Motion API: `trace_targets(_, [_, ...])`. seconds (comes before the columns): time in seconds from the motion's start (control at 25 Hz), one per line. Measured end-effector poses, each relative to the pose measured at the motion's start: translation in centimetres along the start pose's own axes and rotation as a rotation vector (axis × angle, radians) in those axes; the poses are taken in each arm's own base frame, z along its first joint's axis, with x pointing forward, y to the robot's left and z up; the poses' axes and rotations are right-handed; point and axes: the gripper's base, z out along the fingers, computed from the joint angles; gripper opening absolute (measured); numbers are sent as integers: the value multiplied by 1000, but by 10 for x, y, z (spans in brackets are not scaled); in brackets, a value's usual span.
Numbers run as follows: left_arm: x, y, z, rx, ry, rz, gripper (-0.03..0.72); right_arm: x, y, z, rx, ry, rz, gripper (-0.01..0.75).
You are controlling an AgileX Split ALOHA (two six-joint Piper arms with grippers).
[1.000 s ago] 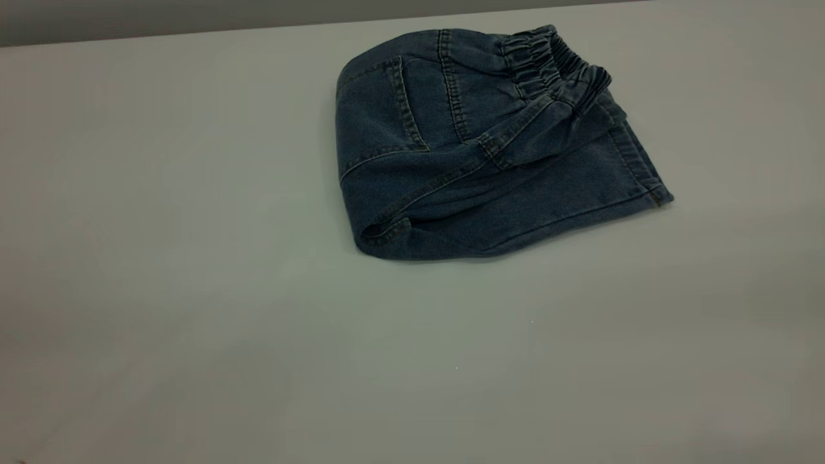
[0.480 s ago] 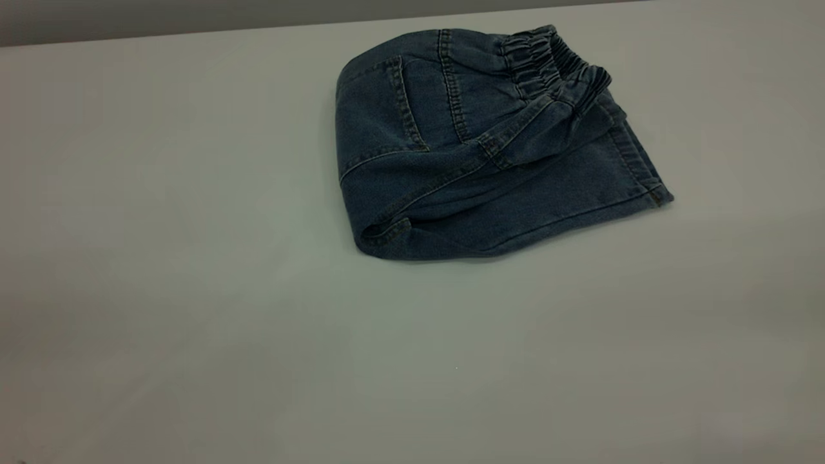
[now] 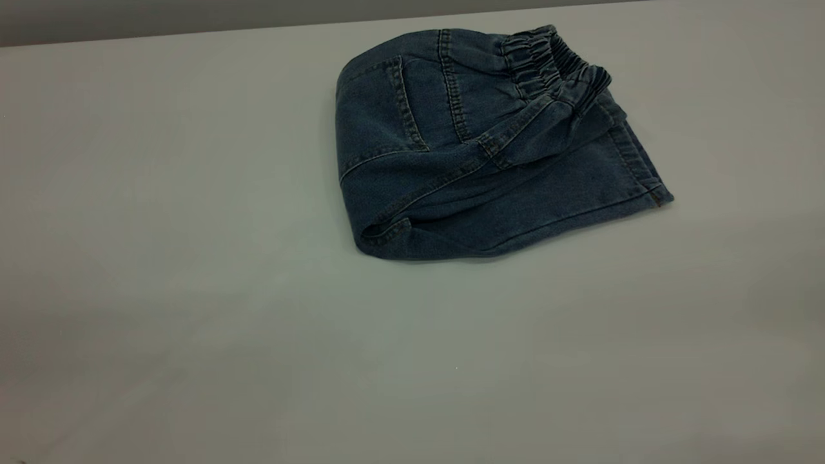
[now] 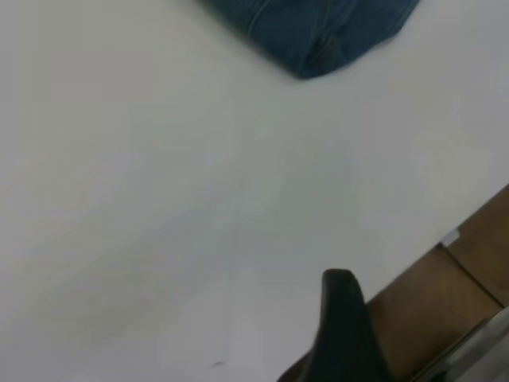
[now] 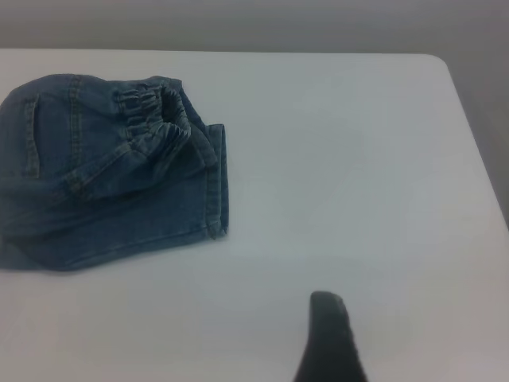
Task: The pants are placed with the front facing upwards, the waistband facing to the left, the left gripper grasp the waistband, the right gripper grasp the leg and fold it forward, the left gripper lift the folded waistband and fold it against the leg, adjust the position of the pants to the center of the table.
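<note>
The blue denim pants (image 3: pixel 477 148) lie folded in a compact bundle at the back of the table (image 3: pixel 193 290), a little right of the middle. Their gathered waistband (image 3: pixel 554 61) rests on top at the far right end, over the leg hem (image 3: pixel 644 174). No gripper shows in the exterior view. In the left wrist view, a black part of my left gripper (image 4: pixel 343 326) hangs near the table's edge, well away from a corner of the pants (image 4: pixel 318 28). In the right wrist view, my right gripper (image 5: pixel 328 338) is above bare table, off from the pants (image 5: pixel 103 183) and waistband (image 5: pixel 151 111).
The table's far edge (image 3: pixel 258 29) runs just behind the pants, against a grey wall. A brown floor (image 4: pixel 465 267) shows past the table's edge beside my left gripper. The table's rounded corner (image 5: pixel 440 60) lies beyond the pants in the right wrist view.
</note>
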Motion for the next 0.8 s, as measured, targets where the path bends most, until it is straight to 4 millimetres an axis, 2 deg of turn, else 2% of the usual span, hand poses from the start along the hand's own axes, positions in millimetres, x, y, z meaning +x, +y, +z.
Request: trace_targets(0.8, [0, 0, 0, -14, 0, -17, 440, 0, 0, 0, 0, 0, 1, 427])
